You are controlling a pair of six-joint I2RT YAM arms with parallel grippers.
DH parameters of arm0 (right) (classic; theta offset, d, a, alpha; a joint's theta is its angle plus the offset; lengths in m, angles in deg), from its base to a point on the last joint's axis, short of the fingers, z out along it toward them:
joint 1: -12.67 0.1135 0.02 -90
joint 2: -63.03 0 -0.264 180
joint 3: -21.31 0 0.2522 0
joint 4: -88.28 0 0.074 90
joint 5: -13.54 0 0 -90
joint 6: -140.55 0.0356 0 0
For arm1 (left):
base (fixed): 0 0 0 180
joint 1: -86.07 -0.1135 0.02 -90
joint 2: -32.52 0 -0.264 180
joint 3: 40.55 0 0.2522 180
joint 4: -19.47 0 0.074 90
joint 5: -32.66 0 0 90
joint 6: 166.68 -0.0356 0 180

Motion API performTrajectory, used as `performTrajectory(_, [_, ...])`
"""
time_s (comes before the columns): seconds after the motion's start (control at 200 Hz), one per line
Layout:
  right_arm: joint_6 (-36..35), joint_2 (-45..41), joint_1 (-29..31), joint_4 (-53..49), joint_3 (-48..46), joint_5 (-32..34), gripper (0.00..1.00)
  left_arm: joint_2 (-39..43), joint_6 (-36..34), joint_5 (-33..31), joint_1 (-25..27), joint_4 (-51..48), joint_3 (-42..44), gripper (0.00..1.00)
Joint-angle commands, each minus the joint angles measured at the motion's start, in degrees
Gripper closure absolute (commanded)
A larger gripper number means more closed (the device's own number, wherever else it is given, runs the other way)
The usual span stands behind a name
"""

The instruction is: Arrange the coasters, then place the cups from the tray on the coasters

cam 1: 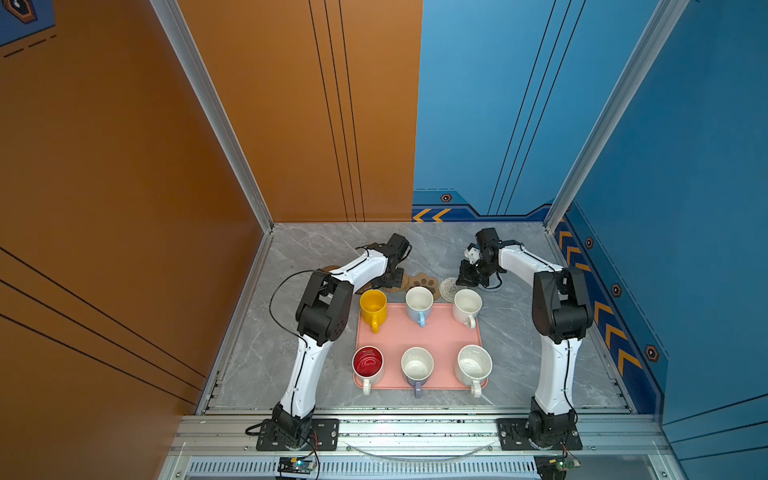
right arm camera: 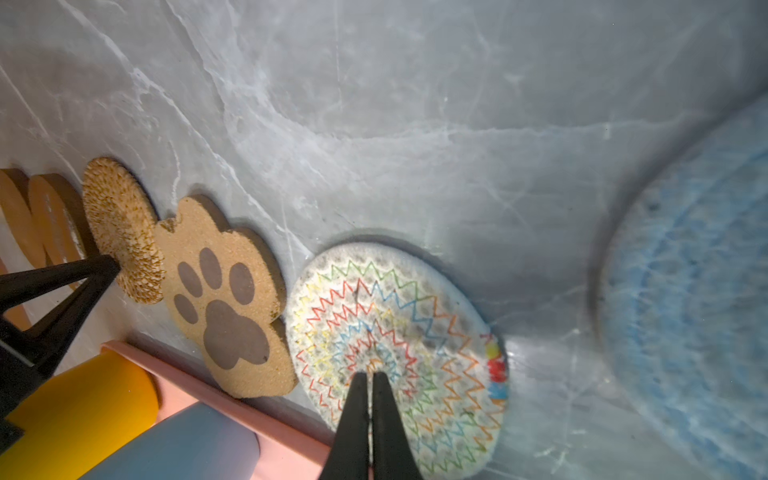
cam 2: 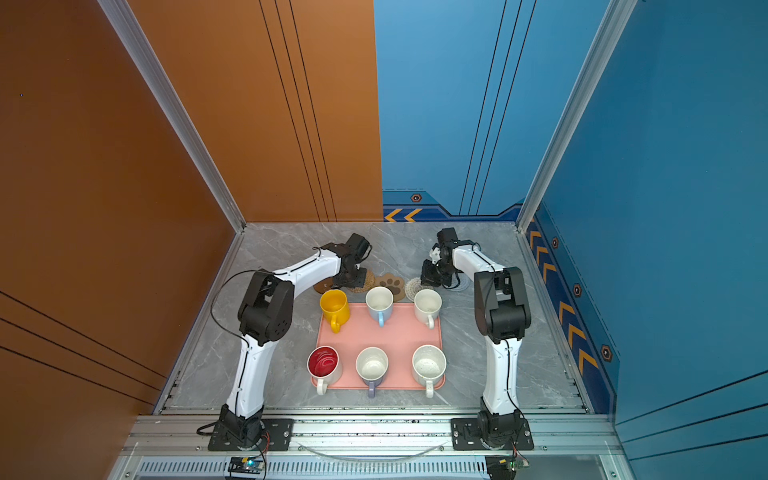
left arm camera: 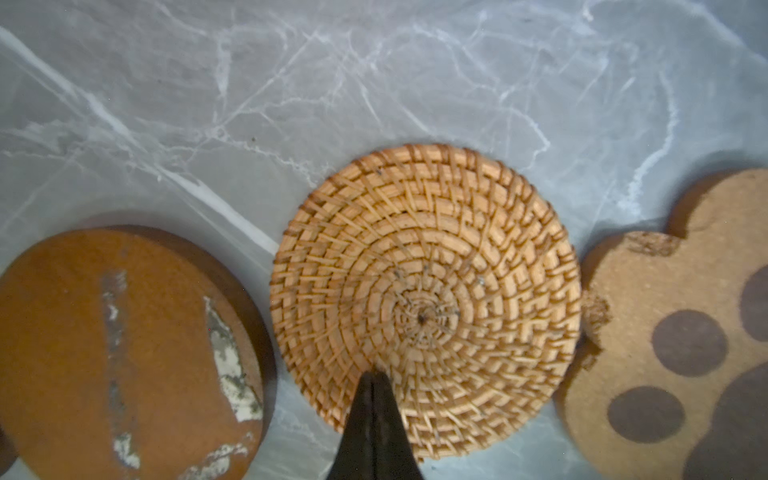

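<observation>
On my grey tabletop (cam 1: pixel 257 353) the pink tray (cam 1: pixel 440 336) holds all six cups (cam 1: pixel 417 365), and the coasters (cam 1: pixel 424 283) lie in a row just behind it. My left pincer (left arm camera: pixel 374 376) is closed on nothing, tips on the tan woven coaster (left arm camera: pixel 424 299); my right pincer (right arm camera: pixel 370 376), likewise closed and empty, moves just above the cream woven coaster (right arm camera: pixel 399 345).
</observation>
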Motion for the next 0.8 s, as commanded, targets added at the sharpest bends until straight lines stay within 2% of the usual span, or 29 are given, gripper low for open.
performTrajectory(0.0, [-1.0, 1.6, 0.3, -3.0, 1.9, -0.5, 1.00, -0.6, -0.4, -0.8, 0.5, -5.7, 1.5, 1.00])
performTrajectory(0.165, [-0.9, 3.5, 0.3, -3.4, 3.1, -0.3, 1.00, -0.3, -0.6, -0.6, 0.5, -5.9, -0.6, 1.00])
performTrajectory(0.486, [0.0, 6.4, 0.1, -3.4, 5.9, 1.0, 1.00, 0.3, -0.5, -0.4, 0.4, -5.9, -3.6, 0.89])
performTrajectory(0.796, [1.0, 9.2, -1.3, -3.5, 9.2, 2.3, 1.00, -1.5, -0.1, 0.0, 0.1, -5.8, -5.6, 0.88])
